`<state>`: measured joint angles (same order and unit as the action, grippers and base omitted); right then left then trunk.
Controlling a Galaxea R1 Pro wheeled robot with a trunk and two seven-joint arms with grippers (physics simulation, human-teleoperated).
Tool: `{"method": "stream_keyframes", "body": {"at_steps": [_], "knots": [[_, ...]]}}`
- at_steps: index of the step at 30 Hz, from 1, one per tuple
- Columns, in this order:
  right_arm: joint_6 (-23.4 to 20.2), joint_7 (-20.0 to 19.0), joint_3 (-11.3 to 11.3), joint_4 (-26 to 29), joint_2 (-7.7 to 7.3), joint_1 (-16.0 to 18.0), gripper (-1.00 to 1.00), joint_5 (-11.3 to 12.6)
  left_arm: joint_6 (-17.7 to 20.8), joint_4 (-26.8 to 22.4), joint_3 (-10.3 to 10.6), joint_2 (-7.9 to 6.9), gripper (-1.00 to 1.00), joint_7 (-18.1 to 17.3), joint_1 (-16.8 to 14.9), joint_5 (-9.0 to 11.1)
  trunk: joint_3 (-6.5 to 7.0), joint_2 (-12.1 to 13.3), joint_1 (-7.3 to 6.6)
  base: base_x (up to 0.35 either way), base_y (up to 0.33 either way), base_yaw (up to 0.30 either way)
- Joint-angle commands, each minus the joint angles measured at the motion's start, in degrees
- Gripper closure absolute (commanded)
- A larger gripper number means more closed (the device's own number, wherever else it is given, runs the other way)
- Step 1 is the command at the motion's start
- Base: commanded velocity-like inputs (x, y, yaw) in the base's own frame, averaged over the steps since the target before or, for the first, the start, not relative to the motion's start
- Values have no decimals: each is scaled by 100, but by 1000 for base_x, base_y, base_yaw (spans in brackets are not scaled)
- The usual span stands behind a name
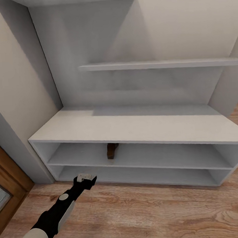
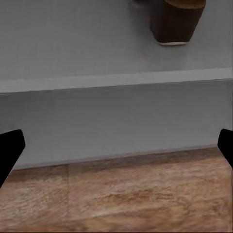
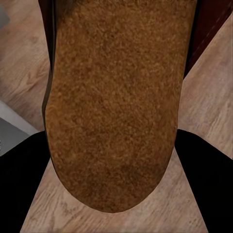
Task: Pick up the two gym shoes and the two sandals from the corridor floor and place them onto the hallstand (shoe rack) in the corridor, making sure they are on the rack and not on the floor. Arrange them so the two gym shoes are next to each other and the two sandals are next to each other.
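my left gripper hung released over the floor just before the rack | my right gripper grasped a sandal | another sandal lay in the rack's upper bay

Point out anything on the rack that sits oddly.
Nothing sits oddly: one sandal on the rack's upper shelf stands upright on its sole, heel close to the shelf's front edge. The left gripper hangs open by the lower shelf, clear of it. The right gripper holds the other sandal, sole toward the camera.
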<state>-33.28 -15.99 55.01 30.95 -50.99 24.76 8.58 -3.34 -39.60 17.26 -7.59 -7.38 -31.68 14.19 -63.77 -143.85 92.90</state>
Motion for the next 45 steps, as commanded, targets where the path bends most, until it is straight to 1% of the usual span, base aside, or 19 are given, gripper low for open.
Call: {"method": "stream_keyframes", "body": {"at_steps": [1, 5, 27, 28, 30, 31, 34, 38, 45], "knots": [[-38, -10, 27, 4, 1, 7, 100, 21, -57, 116, 31, -17, -100, -32, -5, 113, -5, -2, -2, -138, 34, 0], [-38, -9, 27, 7, 1, 9, 100, 21, -143, 218, 32, -21, -100, -56, -5, 151, -5, -2, -2, -244, 120, 0], [-39, -12, 27, 8, 1, 4, 100, 21, -149, 225, 36, -14, -100, -76, -5, 154, -5, -2, -2, -279, 211, 0], [-39, -11, 27, 8, 1, 5, 100, 21, -149, 225, 35, -16, -100, -112, -5, 154, -5, -2, -2, -273, 217, 0], [-39, -10, 27, 8, 1, 6, 100, 21, -149, 225, 31, -21, -100, -415, -5, 157, -5, -2, -2, -247, 207, 0], [-40, -10, 27, 8, 1, 5, 100, 21, -148, 225, 26, -22, -100, -799, -5, 161, -5, -2, -2, -208, 171, 0], [-38, -11, 27, 8, 1, 7, 100, 21, -144, 225, 24, -23, -100, -1083, -5, 160, -5, -2, -2, -196, 107, 0], [-39, -12, 27, 8, 1, 8, 100, 21, -144, 225, 23, -23, -100, -1205, -5, 161, -5, -2, -2, -224, 27, 0], [-42, -13, 27, 8, 1, 7, 100, 21, -141, 225, 25, -24, -100, -1229, -5, 163, -5, -2, -2, -120, 3, 0]]}}
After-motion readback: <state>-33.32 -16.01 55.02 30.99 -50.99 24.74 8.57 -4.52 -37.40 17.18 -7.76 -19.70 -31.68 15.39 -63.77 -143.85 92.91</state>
